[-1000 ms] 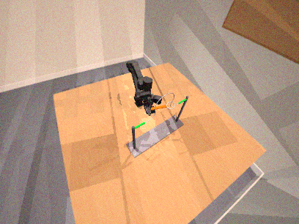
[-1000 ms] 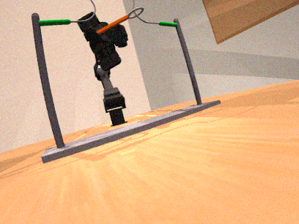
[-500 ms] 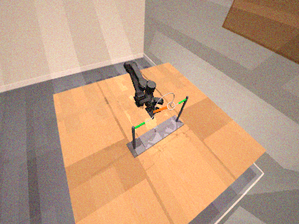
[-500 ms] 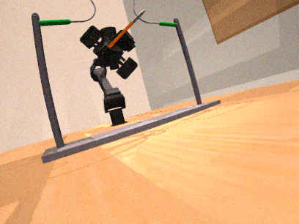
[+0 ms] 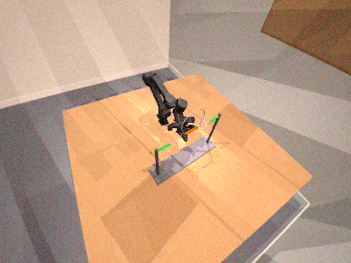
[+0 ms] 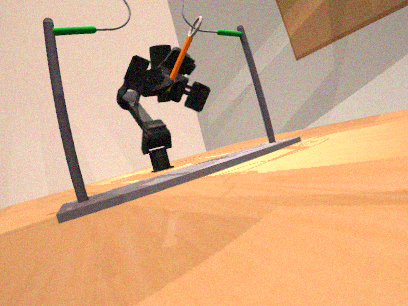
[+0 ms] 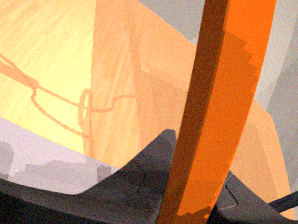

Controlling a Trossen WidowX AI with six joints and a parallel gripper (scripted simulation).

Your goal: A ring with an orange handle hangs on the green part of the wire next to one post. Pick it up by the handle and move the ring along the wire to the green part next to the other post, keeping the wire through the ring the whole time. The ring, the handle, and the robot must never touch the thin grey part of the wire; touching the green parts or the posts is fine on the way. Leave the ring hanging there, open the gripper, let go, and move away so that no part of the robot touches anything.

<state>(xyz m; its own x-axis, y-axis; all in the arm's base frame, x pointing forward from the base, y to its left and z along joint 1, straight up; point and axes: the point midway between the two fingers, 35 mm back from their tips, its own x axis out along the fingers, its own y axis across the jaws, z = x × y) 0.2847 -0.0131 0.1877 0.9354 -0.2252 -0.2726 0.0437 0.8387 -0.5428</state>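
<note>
Orange handle [image 5: 192,131] [image 6: 181,58] [image 7: 220,100] — straight, pale ring [image 5: 202,125] [image 6: 196,26] atop

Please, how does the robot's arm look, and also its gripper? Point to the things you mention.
The arm [image 5: 163,96] [image 6: 142,116] is black with blocky joints and one greyish link. The gripper [image 5: 187,132] [image 6: 180,86] [image 7: 176,140] is dark too; its fingers look angular, with tapering tips. I see no sleeve.

1. Top view: looks steeply down from above, well back; the wooden table [image 5: 129,193] [image 6: 320,200] fills the middle, and the arm [image 5: 161,96] [image 6: 142,112] stands above centre.
2. Exterior view: low, near table height and closer in, facing the arm across the base plate [image 5: 176,165] [image 6: 175,179], which slants up from lower left to right.
3. Wrist view: very close behind the dark fingers along the bottom, looking down past the orange handle [image 5: 192,131] [image 6: 181,57] [image 7: 220,100] at the tabletop.
4. Top and exterior share both posts, the arm and the base plate.
</note>
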